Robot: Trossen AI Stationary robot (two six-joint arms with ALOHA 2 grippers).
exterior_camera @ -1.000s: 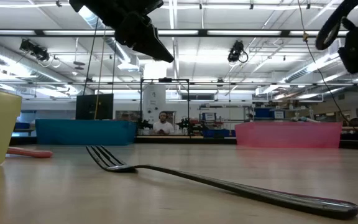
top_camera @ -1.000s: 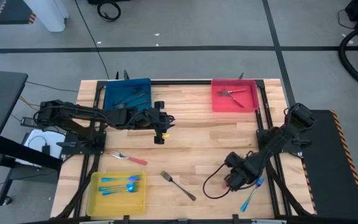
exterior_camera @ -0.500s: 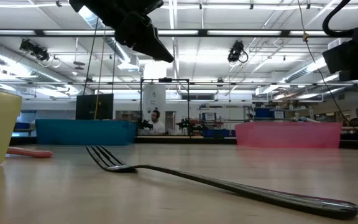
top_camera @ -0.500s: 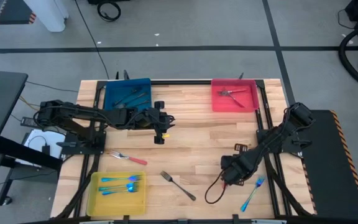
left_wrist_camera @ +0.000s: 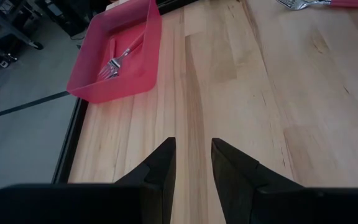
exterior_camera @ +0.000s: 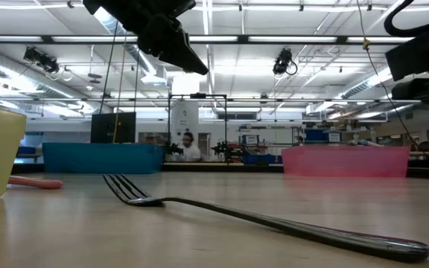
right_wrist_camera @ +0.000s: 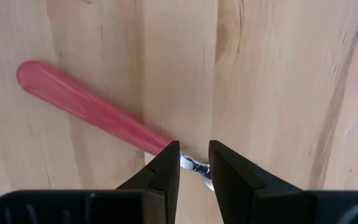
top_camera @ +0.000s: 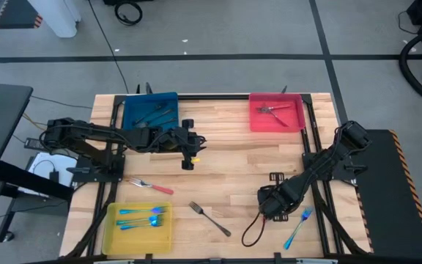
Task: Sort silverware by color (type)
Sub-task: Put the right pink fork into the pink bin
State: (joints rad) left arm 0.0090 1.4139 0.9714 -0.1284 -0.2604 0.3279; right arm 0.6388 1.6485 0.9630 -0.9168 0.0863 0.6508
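My right gripper (right_wrist_camera: 194, 152) points straight down near the table's front right (top_camera: 269, 205), open. Its fingertips stand over the metal neck (right_wrist_camera: 194, 167) of a red-handled utensil (right_wrist_camera: 86, 106) that lies flat on the wood and slants across the gap. I cannot tell whether they touch it. The gripper hides this utensil in the high view. My left gripper (left_wrist_camera: 193, 149) hangs open above mid-table (top_camera: 187, 160), holding nothing. Lying loose are a red-handled fork (top_camera: 151, 185), a grey metal fork (top_camera: 211, 218) and a blue fork (top_camera: 297, 229).
A blue tray (top_camera: 132, 117) with dark utensils sits at the far left. A red tray (top_camera: 293, 121) with utensils sits at the far right. A yellow tray (top_camera: 116, 235) with blue utensils sits at the near left. Bare wood lies between them. A person shows far behind the table (exterior_camera: 188, 147).
My right gripper has rolled about the line it points along, staying over nearly the same spot near the front right. Its fingers stand as far apart as before. The loose silverware has not moved.
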